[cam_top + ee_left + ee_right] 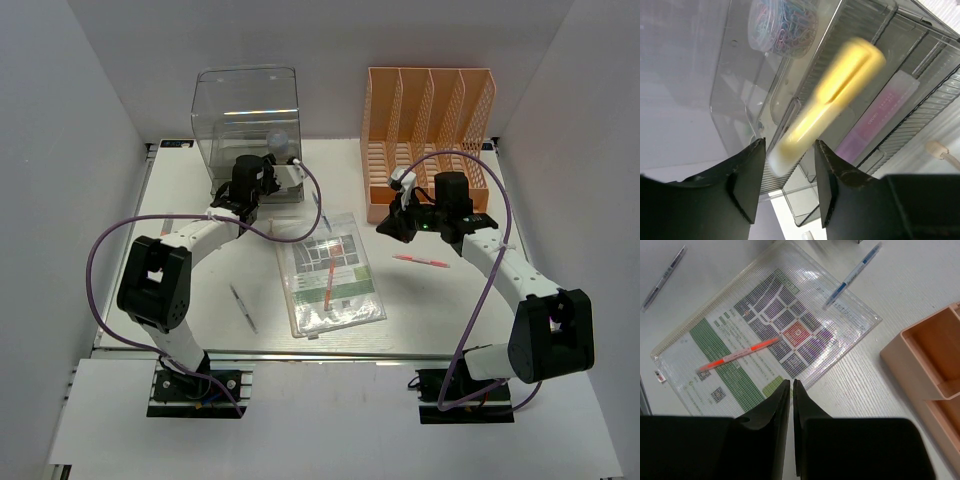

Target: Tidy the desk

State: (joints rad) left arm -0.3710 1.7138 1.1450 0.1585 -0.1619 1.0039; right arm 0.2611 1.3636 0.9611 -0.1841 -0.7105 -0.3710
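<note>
A large white rectangular desk (200, 300) lies flat and fills the middle of the overhead view, with white walls at its back and both sides. Its surface is faintly ribbed with fine parallel lines. A metal rail (330, 352) runs along the front edge.

The top is cluttered. A clear document pouch (330, 272) holding a printed sheet lies slightly askew near the centre, with an orange pen (328, 283) resting on it. A dark pen (243, 307) lies on bare surface to the pouch's left, a red pen (421, 261) to its right, and a blue pen (322, 212) at its far edge. A clear drawer box (247, 110) stands at the back left and an orange file rack (428, 130) at the back right.
</note>
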